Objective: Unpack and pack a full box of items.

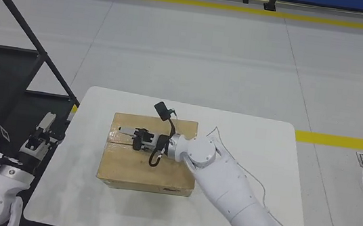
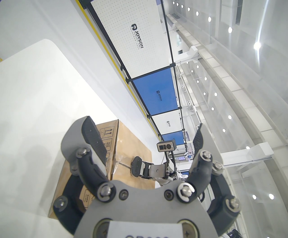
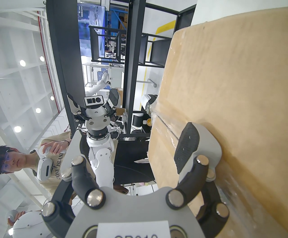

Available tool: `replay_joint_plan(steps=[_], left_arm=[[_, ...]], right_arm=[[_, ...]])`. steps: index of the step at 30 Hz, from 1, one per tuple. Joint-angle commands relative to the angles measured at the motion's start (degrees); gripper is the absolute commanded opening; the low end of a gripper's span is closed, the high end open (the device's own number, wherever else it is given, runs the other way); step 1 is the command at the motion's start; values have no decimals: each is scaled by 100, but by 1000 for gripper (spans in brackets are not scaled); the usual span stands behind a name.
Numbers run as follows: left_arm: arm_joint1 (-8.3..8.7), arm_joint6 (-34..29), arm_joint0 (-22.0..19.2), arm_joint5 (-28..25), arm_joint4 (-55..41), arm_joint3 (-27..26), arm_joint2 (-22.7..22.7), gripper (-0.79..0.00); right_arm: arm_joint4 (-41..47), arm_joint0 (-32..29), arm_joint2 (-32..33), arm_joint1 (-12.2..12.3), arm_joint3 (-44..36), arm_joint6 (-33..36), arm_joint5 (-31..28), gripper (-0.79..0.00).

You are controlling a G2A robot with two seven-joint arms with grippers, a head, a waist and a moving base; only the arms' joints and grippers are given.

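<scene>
Where the top view looks down, box: one brown cardboard box [image 1: 127, 168], flaps closed, with one taped seam [image 1: 114, 139] along its top. It stands about in the middle of the one white table [image 1: 234, 126].
Top view, right gripper: the right gripper [image 1: 132, 136] is over the box top at the seam, toward the left end of the box. Its arm comes across from the right side.
Top view, left gripper: the left gripper [image 1: 41, 130] is beyond the left edge of the table, well apart from the box.
Left wrist view, left gripper: the left gripper [image 2: 144, 124] has its two fingers [image 2: 92, 135] spread wide, and nothing is between them.
Left wrist view, box: the same single box [image 2: 128, 144] stands on the table [image 2: 45, 90], with one printed side toward this camera. On its top, farther off, is the right gripper [image 2: 137, 165], one dark pad facing here.
Right wrist view, right gripper: the right gripper [image 3: 132, 130] has two fingers wide apart and holds nothing. One finger [image 3: 186, 146] lies close along the top of the box [image 3: 225, 78], just beside the seam [image 3: 165, 127]; whether it touches, I cannot tell. The other finger stands away from the cardboard.
Right wrist view, left gripper: farther off is the left gripper [image 3: 92, 93], its two fingers also apart and empty.
</scene>
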Motion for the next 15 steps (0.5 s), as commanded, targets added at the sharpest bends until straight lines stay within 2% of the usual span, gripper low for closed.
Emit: replay_joint_plan(steps=[1, 10, 15], left_arm=[[7, 9, -7, 7, 10, -6, 20, 0], [39, 31, -39, 51, 52, -23, 114, 0], [55, 32, -53, 71, 75, -57, 178, 0]], right_arm=[[-174, -189, 163, 140, -419, -27, 249, 0], [-1203, -1440, 1105, 778, -2782, 14, 1648, 0], [-1630, -2095, 1626, 1000, -3786, -159, 2333, 0]])
